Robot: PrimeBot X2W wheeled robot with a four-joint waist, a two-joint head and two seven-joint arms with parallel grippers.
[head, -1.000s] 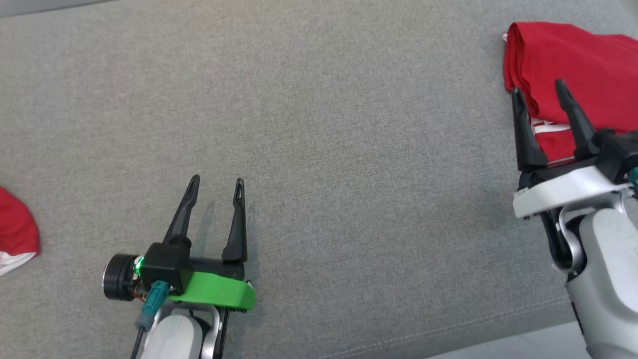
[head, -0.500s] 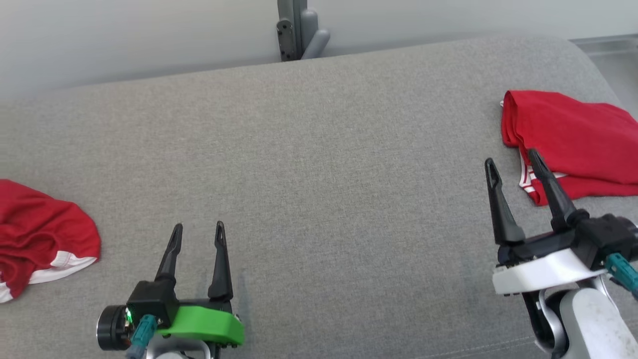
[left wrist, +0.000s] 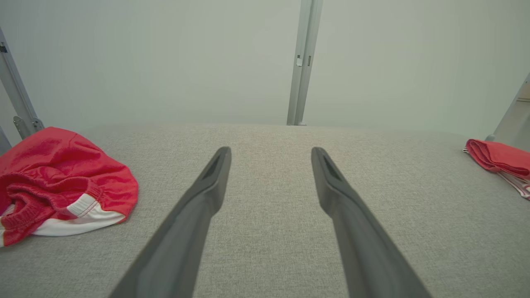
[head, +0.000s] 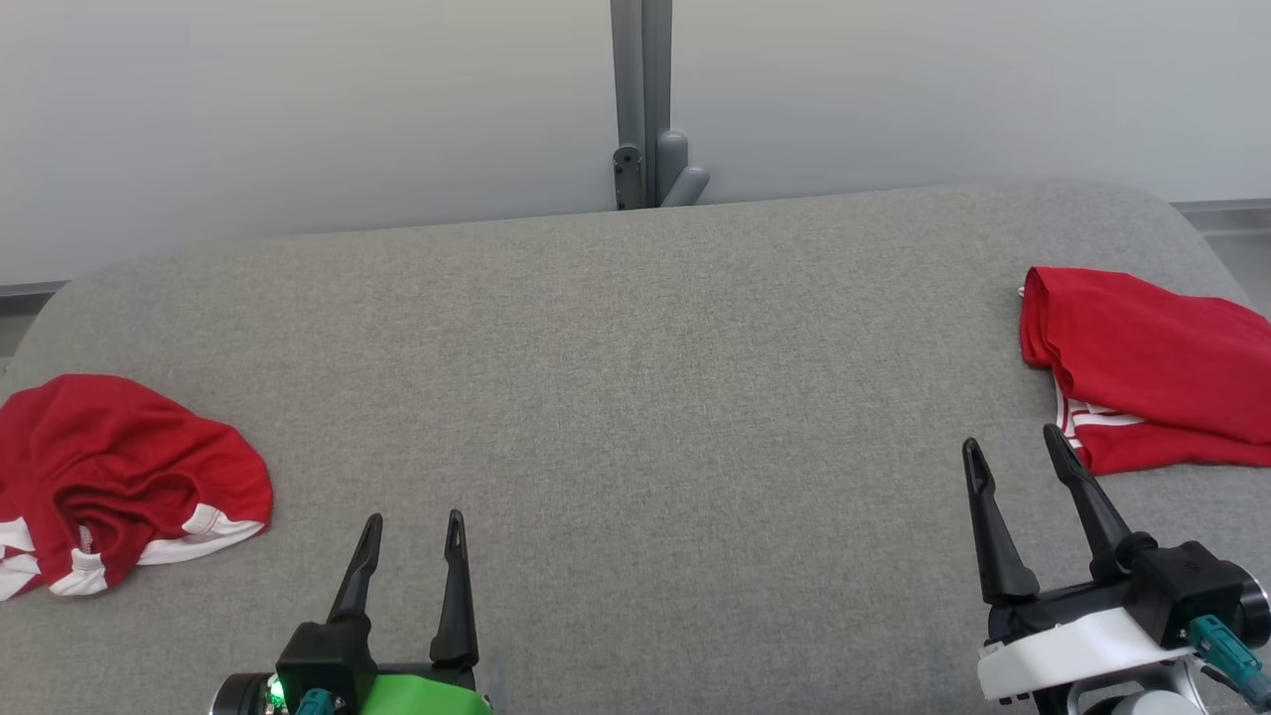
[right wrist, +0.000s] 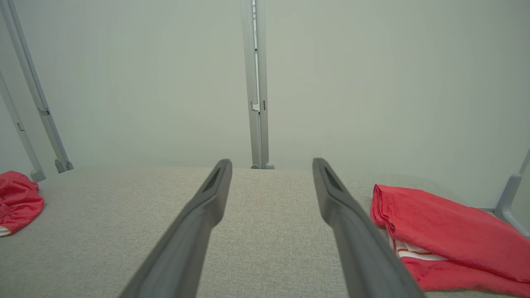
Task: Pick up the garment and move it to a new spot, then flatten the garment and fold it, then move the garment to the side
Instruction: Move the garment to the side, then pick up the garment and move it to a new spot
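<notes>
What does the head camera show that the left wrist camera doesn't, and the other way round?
Head view: the right gripper, open, near the folded red garment. Left wrist view: a slanted metal strut behind the crumpled red garment. Both: the two garments, grey cushion, back post and open left gripper.

A: Colours at 3 o'clock?
B: Folded garment point(head: 1142, 367): red, white stripes. Crumpled garment point(head: 109, 467) at 9: red w/ white trim.
A: Rest?
B: Cushion point(head: 635, 397): grey weave. Left gripper point(head: 415, 516): black, green mount. Right gripper point(head: 1010, 437): black, white mount.
</notes>
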